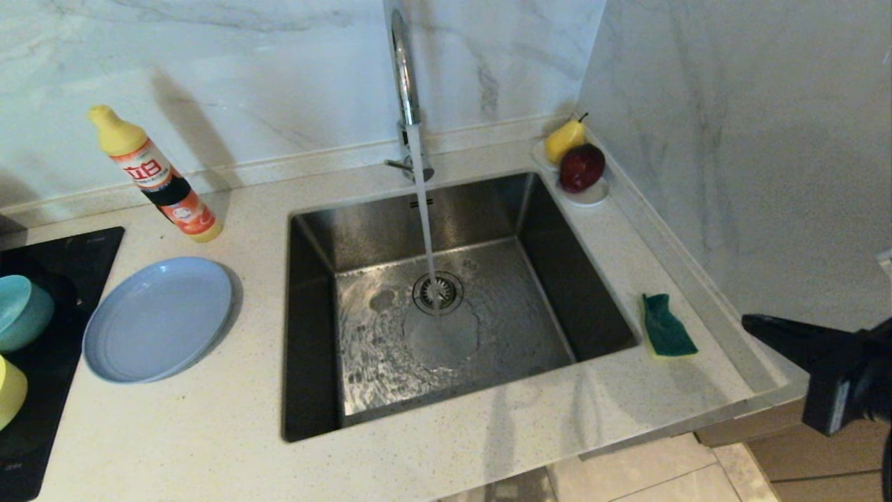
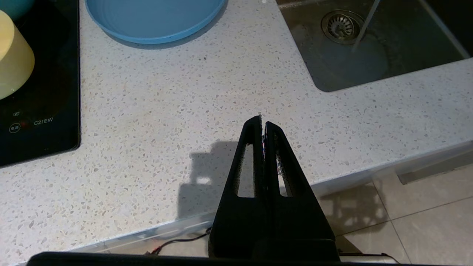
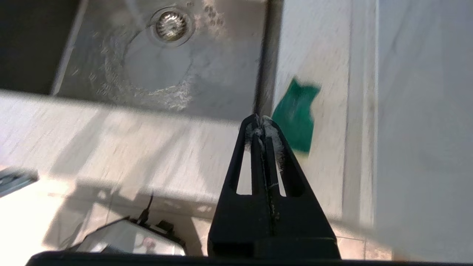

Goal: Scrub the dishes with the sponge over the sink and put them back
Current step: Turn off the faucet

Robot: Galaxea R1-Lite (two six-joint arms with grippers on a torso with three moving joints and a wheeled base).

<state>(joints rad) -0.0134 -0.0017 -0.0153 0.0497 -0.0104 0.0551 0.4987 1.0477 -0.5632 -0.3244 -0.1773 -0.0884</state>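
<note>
Head view, left to right: the teal-blue bowl point(image 1: 21, 310) and yellow bowl point(image 1: 8, 390) sit on the black hob point(image 1: 63, 272); the wide grey-blue plate point(image 1: 159, 318) lies on the speckled counter point(image 1: 209, 432); water runs into the square steel sink point(image 1: 327, 237); the green-topped sponge point(image 1: 666, 326) lies beside the basin; the right gripper point(image 1: 747, 321) hangs off the counter's corner, fingers pressed together, empty; the left gripper point(image 2: 262, 120), likewise closed, is out of this view.

Counter point(image 1: 446, 432) around sponge point(image 1: 667, 326) open; wall point(image 1: 766, 174) close beside.

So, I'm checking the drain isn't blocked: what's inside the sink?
Inside the sink only the round drain strainer shows, with tap water pouring onto it and spreading. No dishes. The near wall hides nothing obvious.
</note>
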